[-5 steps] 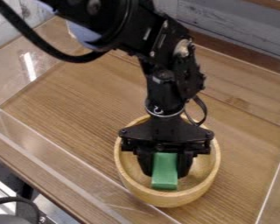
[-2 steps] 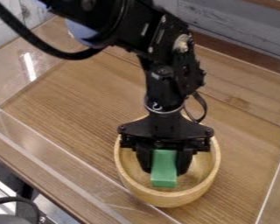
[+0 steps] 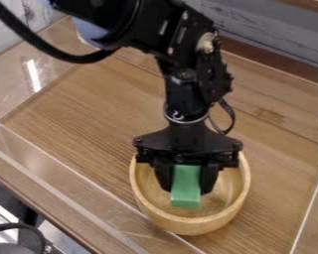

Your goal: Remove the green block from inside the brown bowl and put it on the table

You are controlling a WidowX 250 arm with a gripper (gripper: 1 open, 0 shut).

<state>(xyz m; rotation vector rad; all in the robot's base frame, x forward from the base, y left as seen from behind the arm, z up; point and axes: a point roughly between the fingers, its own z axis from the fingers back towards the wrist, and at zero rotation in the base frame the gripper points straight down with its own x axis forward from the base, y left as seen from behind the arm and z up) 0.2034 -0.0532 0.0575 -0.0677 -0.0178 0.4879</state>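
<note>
One black two-fingered gripper (image 3: 189, 171) hangs from the dark arm, pointing straight down into the round, light tan wooden bowl (image 3: 154, 203). Its jaws are only partly closed and pinch the upper end of the small, flat, bright green block (image 3: 187, 189). That block sits inside the bowl, directly beneath the gripper, its long axis tilted steeply so its lower end points toward the bowl's near wall; whether that end rests on the bowl's floor cannot be told. Because the block lies straight below the tool and within the thick rim, the coming move most likely calls for a vertical lift that clears the rim before any sideways travel. Around the bowl spreads the broad brown wood-grain table (image 3: 95, 109), with bare surface behind the bowl and to its left.
</note>
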